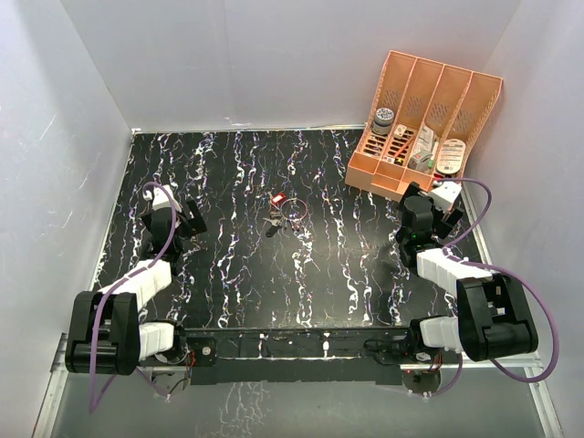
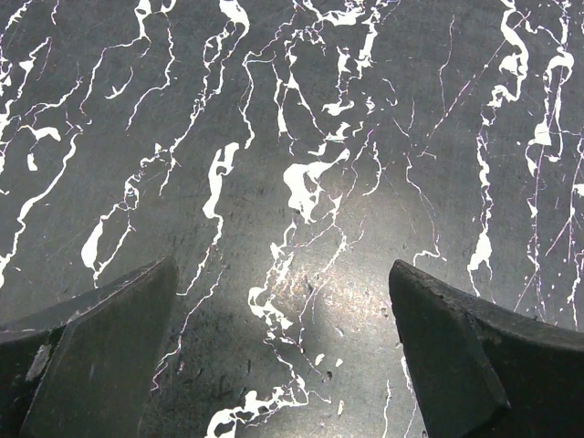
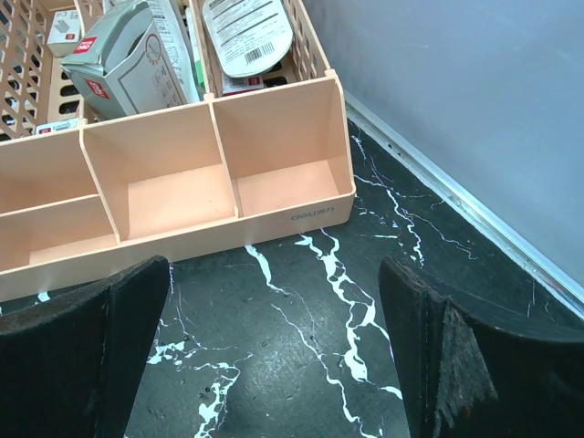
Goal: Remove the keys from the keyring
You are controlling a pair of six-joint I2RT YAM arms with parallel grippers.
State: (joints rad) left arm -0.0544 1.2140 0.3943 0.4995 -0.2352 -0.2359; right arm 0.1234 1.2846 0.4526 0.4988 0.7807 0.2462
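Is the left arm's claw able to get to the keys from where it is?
Probably yes. The left claw is open, and the keys lie uncovered on the table, off to its right. Only bare tabletop shows between them, so nothing seems to block it.

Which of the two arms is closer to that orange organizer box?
Right. The right gripper sits just in front of the orange organizer; the left gripper is far across the table, beyond the keys.
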